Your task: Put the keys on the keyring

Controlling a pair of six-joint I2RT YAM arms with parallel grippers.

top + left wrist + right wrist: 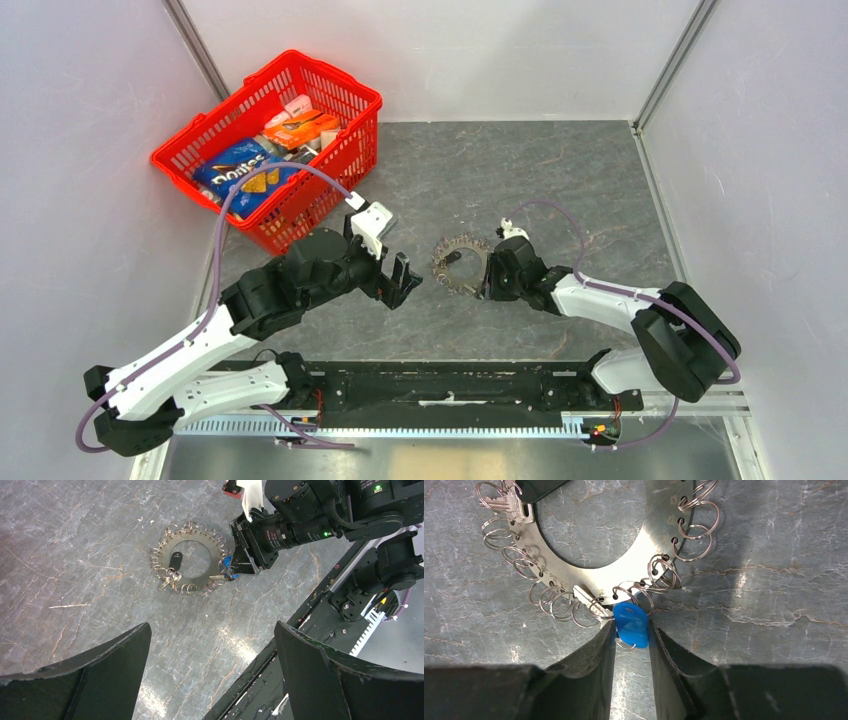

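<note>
A flat silvery ring plate (624,575) lies on the grey tabletop, with several split keyrings (696,527) hooked round its edge. My right gripper (631,630) is at its near edge, shut on the blue-headed key (630,622); both fingertips press the blue head. A silvery key (585,596) lies beside it on the plate. More small keys (509,502) hang by a black fob (539,487). In the top view the plate (446,268) lies mid-table, the right gripper (487,278) against its right side. My left gripper (400,282) hovers left of it, open and empty (212,635).
A red basket (355,95) holding a chip bag and snack packs stands at the back left. The black base rail (450,385) runs along the near edge. White walls close in the table on both sides.
</note>
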